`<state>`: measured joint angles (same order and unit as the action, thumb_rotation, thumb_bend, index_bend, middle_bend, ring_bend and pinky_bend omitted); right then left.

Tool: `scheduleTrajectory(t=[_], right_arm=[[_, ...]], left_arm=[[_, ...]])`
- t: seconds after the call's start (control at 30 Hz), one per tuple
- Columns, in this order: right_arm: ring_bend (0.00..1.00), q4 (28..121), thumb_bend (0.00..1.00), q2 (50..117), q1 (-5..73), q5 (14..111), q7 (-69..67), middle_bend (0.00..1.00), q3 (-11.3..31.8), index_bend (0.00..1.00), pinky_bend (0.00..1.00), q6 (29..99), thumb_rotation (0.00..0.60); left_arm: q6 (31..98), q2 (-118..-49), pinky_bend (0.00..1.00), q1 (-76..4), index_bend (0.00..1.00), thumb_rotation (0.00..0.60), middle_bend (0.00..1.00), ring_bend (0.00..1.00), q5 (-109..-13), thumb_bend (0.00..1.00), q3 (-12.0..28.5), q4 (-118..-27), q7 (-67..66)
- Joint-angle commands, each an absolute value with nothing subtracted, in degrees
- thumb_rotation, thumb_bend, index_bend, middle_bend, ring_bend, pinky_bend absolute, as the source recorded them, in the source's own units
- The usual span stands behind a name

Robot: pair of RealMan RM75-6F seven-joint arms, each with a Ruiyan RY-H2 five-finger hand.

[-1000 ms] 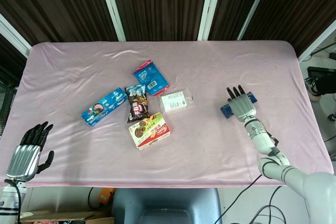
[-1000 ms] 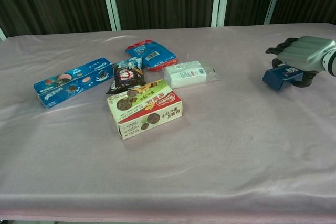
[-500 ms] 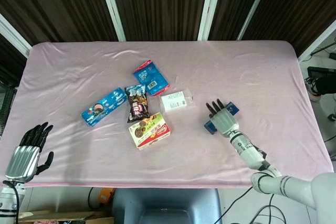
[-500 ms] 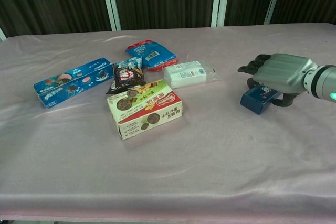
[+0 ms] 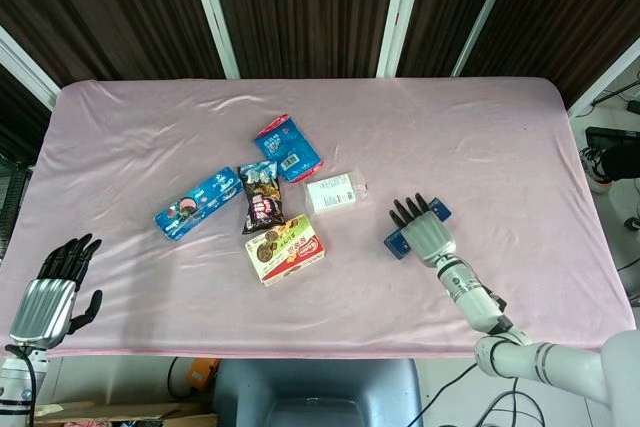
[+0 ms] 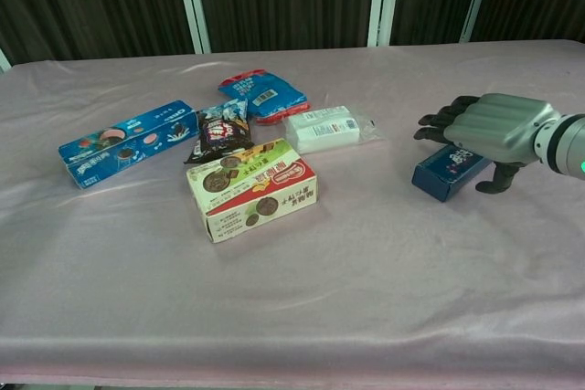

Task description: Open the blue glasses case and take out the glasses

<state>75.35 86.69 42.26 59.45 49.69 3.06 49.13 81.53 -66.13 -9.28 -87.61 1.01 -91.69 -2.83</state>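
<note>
While the left hand [image 5: 52, 293] is hanging off the near left edge of the pink-covered table [image 5: 480, 137] with its fingers spread and nothing in it, the right hand [image 5: 428, 231] is lying palm-down over the closed blue glasses case [image 6: 445, 169], fingers arched across its top and thumb down at its near side, though whether it is truly gripping I cannot tell. The case is sitting flat on the cloth toward the right, apart from the white packet [image 5: 332, 192] and the red-and-yellow cookie box [image 5: 285, 249] to its left.
</note>
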Motion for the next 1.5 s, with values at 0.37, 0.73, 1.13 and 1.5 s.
scheduleTrajectory(t=[0.37, 0.73, 1.13, 1.5], right_arm=[[0.00, 62.8, 0.38, 82.2, 41.0, 79.4, 23.7, 0.00, 0.2, 0.29, 0.00, 52.3, 0.600], [0.00, 50.5, 0.38, 85.0, 41.2, 89.2, 10.6, 0.00, -3.6, 0.41, 0.00, 54.9, 0.600], [0.00, 46.4, 0.44, 88.3, 41.5, 90.1, 9.7, 0.00, -2.7, 0.46, 0.00, 54.8, 0.600], [0.00, 46.7, 0.48, 88.3, 41.4, 89.8, 10.0, 0.00, -2.1, 0.48, 0.00, 54.1, 0.600]], left_arm=[[80.6, -66.9, 0.12, -9.5, 0.00, 0.600, 0.01, 0.01, -86.8, 0.44, 1.0, -92.0, -5.4], [79.7, -67.3, 0.12, -9.8, 0.00, 0.600, 0.01, 0.02, -85.8, 0.44, 1.2, -92.4, -7.0], [79.8, -67.2, 0.12, -9.9, 0.00, 0.600, 0.01, 0.02, -85.8, 0.44, 1.3, -92.3, -6.7], [79.9, -66.8, 0.12, -9.8, 0.00, 0.600, 0.01, 0.02, -86.3, 0.44, 1.0, -92.3, -5.9]])
